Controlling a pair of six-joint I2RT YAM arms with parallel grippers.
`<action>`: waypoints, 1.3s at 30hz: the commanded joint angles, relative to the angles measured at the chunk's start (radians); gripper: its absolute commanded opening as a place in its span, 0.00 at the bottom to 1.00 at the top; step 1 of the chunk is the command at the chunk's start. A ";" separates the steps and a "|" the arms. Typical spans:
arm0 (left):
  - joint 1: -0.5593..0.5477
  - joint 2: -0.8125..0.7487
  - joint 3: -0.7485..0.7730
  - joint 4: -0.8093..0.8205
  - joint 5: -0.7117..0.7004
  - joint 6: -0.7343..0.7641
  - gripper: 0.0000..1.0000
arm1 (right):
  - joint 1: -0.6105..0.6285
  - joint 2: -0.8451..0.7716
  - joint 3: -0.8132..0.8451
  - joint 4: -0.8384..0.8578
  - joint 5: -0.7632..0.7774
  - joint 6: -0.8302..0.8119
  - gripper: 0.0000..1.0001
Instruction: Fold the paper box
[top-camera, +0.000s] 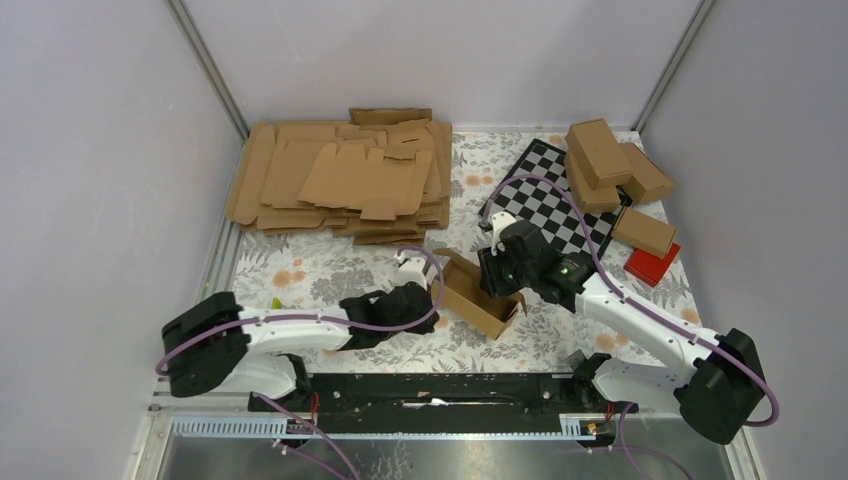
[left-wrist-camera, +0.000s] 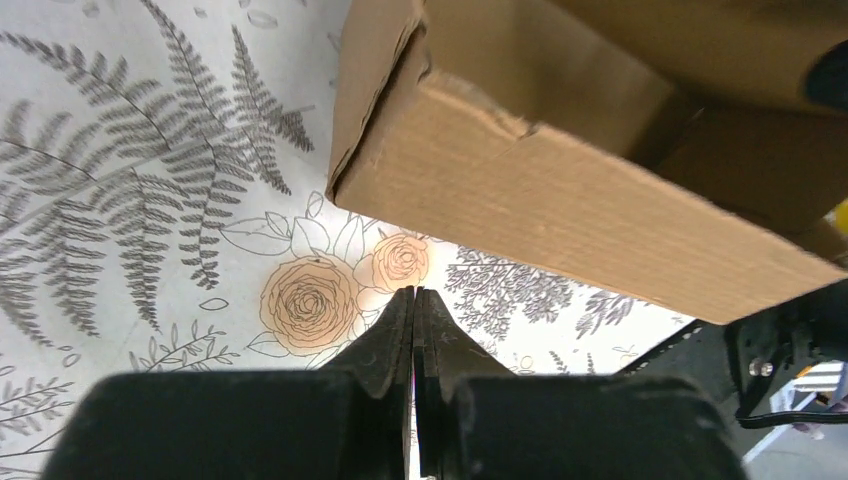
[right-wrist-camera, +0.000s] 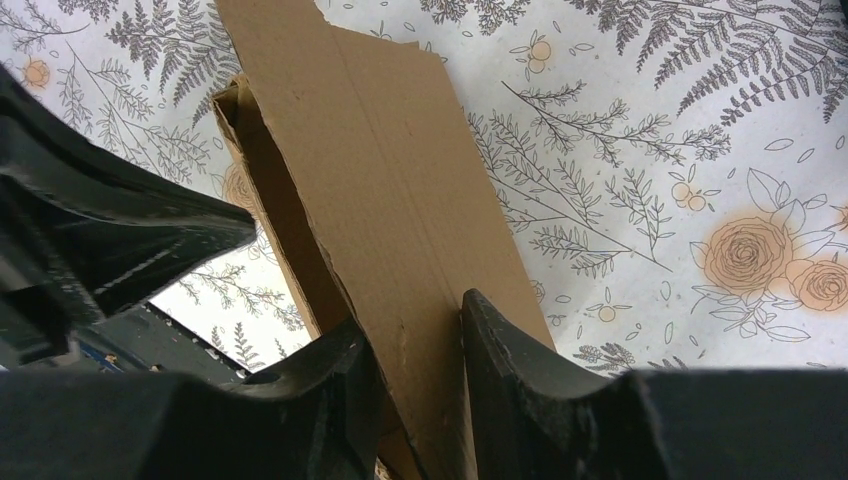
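Mid-table, the right gripper (right-wrist-camera: 412, 330) is opening around the paper box (top-camera: 480, 295) wall; the left gripper (left-wrist-camera: 413, 295) is hovering alongside, closed, empty.

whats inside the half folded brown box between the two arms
The paper box shows only bare cardboard walls in its open hollow. The right hand is opening around one wall; the end beneath that hand is covered, so it cannot be checked.
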 joint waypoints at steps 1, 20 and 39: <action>-0.004 0.077 0.014 0.109 0.073 -0.037 0.00 | 0.011 -0.011 -0.003 -0.004 0.011 0.025 0.40; 0.001 0.217 0.174 0.328 0.089 0.171 0.00 | 0.012 -0.044 -0.066 -0.029 -0.130 0.079 0.75; 0.024 0.212 0.213 0.281 0.123 0.222 0.00 | 0.011 -0.062 -0.030 -0.150 0.159 0.181 0.72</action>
